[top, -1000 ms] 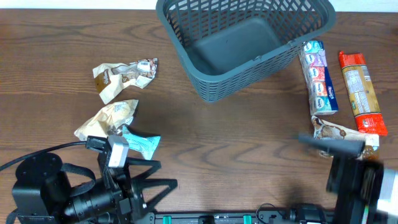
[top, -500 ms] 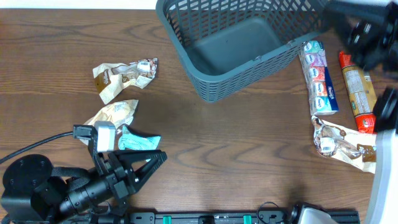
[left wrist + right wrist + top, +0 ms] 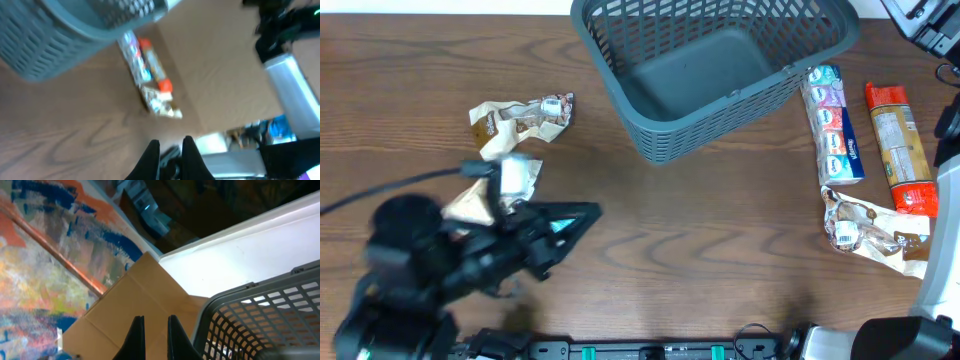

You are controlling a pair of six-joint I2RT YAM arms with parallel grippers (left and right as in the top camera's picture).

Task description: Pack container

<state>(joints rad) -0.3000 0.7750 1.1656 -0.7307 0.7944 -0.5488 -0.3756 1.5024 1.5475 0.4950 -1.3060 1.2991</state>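
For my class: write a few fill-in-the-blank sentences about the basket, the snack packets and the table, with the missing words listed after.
1. The container has ____ inside it.
2. The orange-red packet lies on the container's ____ side.
3. The crumpled packet opposite it lies on the container's ____ side.
4. The table has a brown top made of ____.

Missing words: nothing; right; left; wood.

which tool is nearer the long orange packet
Right. The right tool is at the far right corner, just beyond the orange packet; the left tool is far off at the front left.
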